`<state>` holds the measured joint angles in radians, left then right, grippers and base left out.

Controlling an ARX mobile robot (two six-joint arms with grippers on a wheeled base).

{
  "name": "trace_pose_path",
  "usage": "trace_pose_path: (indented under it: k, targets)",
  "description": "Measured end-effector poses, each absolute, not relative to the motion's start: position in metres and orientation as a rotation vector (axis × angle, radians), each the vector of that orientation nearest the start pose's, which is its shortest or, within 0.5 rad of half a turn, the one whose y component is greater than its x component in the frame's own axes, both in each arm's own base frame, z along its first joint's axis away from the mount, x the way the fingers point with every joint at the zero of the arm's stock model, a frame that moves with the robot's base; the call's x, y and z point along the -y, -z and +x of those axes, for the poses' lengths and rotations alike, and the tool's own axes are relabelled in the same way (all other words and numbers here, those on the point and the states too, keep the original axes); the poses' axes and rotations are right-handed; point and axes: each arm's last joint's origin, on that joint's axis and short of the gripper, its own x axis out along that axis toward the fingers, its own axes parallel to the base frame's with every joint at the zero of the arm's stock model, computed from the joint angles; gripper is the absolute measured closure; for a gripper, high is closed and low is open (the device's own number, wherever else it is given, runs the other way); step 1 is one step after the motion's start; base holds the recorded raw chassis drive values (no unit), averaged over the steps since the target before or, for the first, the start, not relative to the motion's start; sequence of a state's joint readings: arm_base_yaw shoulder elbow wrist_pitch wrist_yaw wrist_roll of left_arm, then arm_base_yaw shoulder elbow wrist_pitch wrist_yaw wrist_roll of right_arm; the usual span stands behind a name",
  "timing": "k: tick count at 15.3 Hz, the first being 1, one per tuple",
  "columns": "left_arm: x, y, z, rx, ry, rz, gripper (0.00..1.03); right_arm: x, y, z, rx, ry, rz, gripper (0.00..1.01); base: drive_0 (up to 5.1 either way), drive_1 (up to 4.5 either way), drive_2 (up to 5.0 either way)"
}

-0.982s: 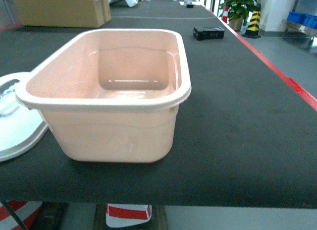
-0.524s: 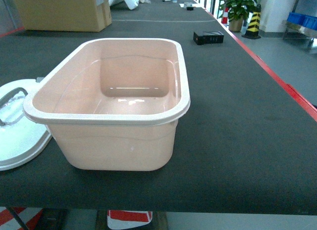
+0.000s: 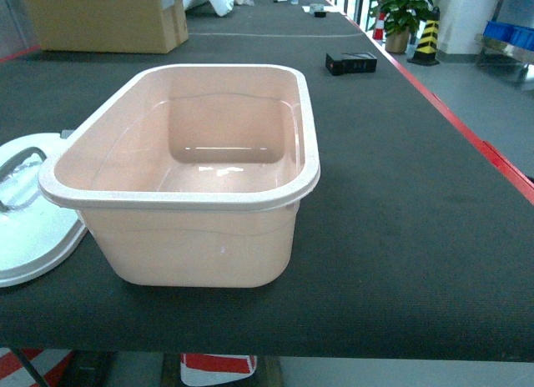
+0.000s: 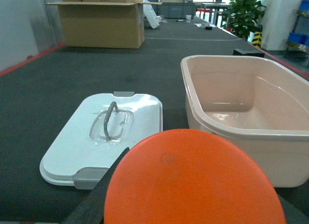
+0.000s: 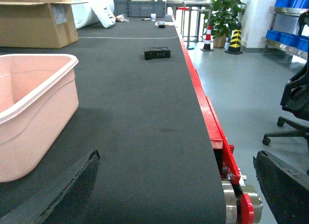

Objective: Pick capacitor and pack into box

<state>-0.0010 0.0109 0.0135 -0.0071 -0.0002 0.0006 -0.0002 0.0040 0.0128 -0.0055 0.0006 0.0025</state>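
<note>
The pale pink box (image 3: 192, 237) stands open and empty on the black table, its white lid (image 3: 25, 228) lying flat just left of it. No gripper shows in the head view. In the left wrist view a large orange round capacitor (image 4: 203, 166) fills the foreground, held in my left gripper (image 4: 190, 195). One black finger (image 4: 104, 190) presses its left side and the other finger is hidden behind it. The box (image 4: 241, 147) sits ahead on the right and the lid (image 4: 96, 137) ahead on the left. My right gripper (image 5: 176, 156) is open and empty over bare table, right of the box (image 5: 34, 132).
A brown cardboard carton (image 3: 104, 16) stands at the far left and a small black case (image 3: 351, 62) at the far right of the table. The red table edge (image 3: 492, 153) runs along the right. Off the table are a potted plant (image 3: 400, 12), blue bins (image 3: 509, 32) and an office chair (image 5: 297, 98).
The head view shifted in the first half second, so the box now sits a little lower in the frame and more of the lid shows. Since then nothing has visibly moved.
</note>
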Motion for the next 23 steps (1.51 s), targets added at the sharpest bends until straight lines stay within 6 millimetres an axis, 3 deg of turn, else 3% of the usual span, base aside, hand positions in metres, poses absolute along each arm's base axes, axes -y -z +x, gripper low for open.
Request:
trace_pose_path:
  k: [13, 17, 19, 21, 23]
  targets:
    - [0.0, -0.167, 0.098, -0.004, 0.001, 0.001, 0.6, 0.0, -0.167, 0.097, 0.003, 0.001, 0.002, 0.03, 0.0, 0.0, 0.0]
    - [0.012, -0.171, 0.116, -0.008, -0.201, -0.015, 0.6, 0.0, -0.167, 0.097, 0.004, 0.001, 0.003, 0.03, 0.0, 0.0, 0.0]
    - [0.017, -0.196, 0.145, 0.06, -0.137, -0.01, 0.6, 0.0, -0.167, 0.097, 0.003, 0.0, 0.002, 0.03, 0.0, 0.0, 0.0]
    - [0.039, -0.247, 0.215, 0.151, -0.008, -0.022, 0.6, 0.0, -0.167, 0.097, 0.003, 0.0, 0.003, 0.03, 0.0, 0.0, 0.0]
    - [0.069, -0.252, 0.286, 0.055, 0.061, 0.004, 0.6, 0.0, -0.167, 0.097, 0.003, 0.0, 0.002, 0.03, 0.0, 0.0, 0.0]
